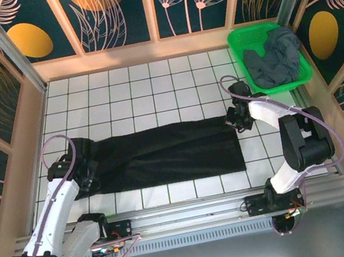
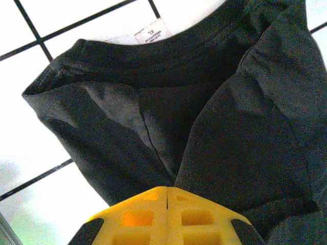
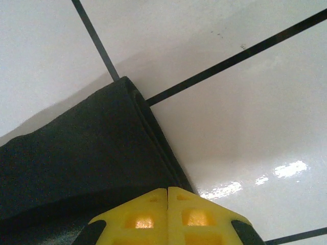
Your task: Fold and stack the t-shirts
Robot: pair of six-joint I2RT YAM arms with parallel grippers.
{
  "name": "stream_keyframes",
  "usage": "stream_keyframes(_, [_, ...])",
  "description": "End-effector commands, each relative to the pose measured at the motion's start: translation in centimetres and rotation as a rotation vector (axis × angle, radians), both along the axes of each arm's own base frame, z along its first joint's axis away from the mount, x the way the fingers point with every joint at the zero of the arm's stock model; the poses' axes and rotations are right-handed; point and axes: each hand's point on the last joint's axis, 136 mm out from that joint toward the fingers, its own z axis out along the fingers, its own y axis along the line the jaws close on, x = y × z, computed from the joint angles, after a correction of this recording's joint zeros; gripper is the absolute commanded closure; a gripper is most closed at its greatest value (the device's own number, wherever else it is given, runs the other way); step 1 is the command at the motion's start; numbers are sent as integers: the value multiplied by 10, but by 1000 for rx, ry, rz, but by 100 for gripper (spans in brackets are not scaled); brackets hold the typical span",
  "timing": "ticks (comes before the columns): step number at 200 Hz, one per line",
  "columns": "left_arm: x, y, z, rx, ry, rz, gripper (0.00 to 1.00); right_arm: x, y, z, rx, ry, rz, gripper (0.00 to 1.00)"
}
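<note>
The fold is in progress on the black t-shirt (image 1: 163,153), which is lying as a narrow band across the table (image 1: 151,85) from 9 to 3 o'clock. The left gripper (image 2: 167,196) is pinching the collar end and the right gripper (image 3: 167,196) the hem corner. Both have their fingers pressed together, though the bite itself is hidden. The next move is likely calling for carrying one end squarely over the other. The grey t-shirt (image 1: 274,57) is lying crumpled in the green basket (image 1: 245,32) at 2 o'clock.

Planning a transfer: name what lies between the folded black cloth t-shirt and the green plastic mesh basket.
Top view: the right gripper at the black t-shirt's end, over white tiles.
</note>
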Motion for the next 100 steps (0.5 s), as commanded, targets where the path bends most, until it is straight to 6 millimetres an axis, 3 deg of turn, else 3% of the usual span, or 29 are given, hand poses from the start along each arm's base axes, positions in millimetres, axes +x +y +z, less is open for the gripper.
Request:
stream_keyframes(1, [-11, 12, 8, 46, 7, 59, 100, -5, -5, 17, -24, -21, -20, 100])
stream_keyframes(53, [-19, 20, 6, 98, 47, 60, 100, -34, 0, 16, -4, 28, -20, 100])
stream_keyframes(100, [-20, 24, -9, 120, 68, 68, 100, -59, 4, -4, 13, 102, -22, 100])
